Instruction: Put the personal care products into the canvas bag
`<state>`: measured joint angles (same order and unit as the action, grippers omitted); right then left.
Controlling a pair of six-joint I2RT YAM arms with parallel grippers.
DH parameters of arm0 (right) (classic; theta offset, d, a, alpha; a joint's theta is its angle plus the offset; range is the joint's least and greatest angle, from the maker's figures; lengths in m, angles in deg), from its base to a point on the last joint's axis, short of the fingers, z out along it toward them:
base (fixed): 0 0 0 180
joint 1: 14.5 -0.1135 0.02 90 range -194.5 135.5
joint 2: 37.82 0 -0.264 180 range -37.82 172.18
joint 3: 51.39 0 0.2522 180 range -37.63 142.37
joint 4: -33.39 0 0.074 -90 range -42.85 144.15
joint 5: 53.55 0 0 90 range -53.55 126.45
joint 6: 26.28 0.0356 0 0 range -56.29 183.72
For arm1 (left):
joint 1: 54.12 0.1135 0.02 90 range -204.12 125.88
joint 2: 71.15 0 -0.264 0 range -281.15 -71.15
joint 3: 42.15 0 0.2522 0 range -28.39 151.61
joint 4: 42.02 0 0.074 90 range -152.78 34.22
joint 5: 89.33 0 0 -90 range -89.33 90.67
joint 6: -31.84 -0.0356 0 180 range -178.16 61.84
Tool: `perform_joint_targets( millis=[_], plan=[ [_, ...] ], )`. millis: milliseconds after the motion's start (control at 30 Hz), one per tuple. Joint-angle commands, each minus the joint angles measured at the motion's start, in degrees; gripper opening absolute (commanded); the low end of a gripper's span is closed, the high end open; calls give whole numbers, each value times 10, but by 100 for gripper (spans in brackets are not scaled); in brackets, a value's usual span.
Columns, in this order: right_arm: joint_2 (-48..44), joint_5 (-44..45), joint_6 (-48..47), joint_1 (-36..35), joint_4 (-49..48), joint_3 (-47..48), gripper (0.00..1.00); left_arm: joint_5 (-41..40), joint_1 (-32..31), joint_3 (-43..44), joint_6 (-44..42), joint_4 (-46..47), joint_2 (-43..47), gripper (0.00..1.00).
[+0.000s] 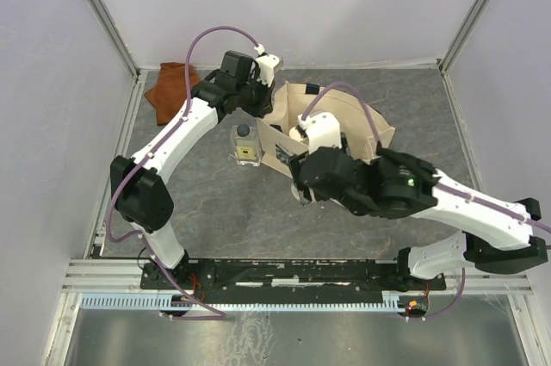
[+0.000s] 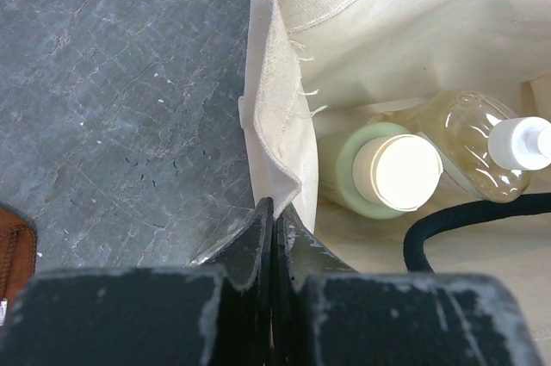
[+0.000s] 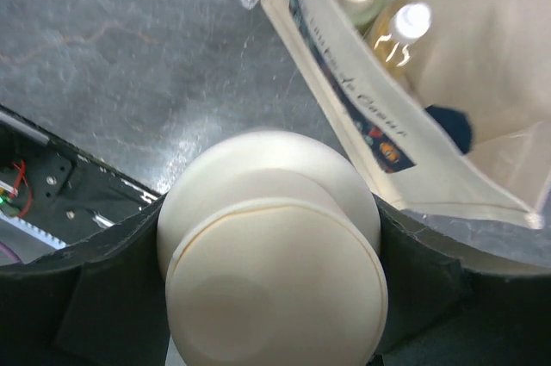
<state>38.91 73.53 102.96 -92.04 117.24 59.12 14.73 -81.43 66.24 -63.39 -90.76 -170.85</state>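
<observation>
Right wrist view: the right fingers [image 3: 95,297] clamp the cream cylinder [image 3: 271,254] above the bench [image 3: 103,65], just beside the canvas bag [image 3: 439,181]. The left fingers [image 2: 245,254] pinch the bag's rim, closed tight. Inside lie the olive-green cylinder [image 2: 379,168] and the amber flat bottle [image 2: 478,146]. The clear square bottle [image 1: 244,144] stands outside, beside the bag.

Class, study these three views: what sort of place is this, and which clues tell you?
Probably a robotics lab cell: left arm and right arm bolted to a rail, white walls enclosing a grey table, staged bag and bottle.
</observation>
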Motion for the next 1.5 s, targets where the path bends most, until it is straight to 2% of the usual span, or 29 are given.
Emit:
perform_joint_targets(
  millis=[0,100,333,500,600,767,967,1200,1467],
  plan=[
    [-14,76,-53,24,19,96,52,7,6,-2,-3,11,23,3],
    [-13,67,-105,75,-11,128,53,8,6,-4,-2,11,25,3],
    [27,-41,-210,244,-78,180,54,7,6,0,-4,7,27,3],
    [87,-134,-243,340,-100,232,53,7,6,1,-4,7,28,3],
    [108,-160,-243,375,-108,222,52,7,6,2,-5,7,28,3],
    [87,-175,-226,399,-172,104,51,10,7,1,-8,7,28,3],
    [67,-162,-220,410,-218,6,50,16,6,-3,-12,4,34,3],
    [49,-143,-218,417,-239,-57,49,15,6,-7,-11,4,36,3],
    [27,-110,-215,429,-218,-83,49,13,6,-9,-11,4,36,3]
  ],
)
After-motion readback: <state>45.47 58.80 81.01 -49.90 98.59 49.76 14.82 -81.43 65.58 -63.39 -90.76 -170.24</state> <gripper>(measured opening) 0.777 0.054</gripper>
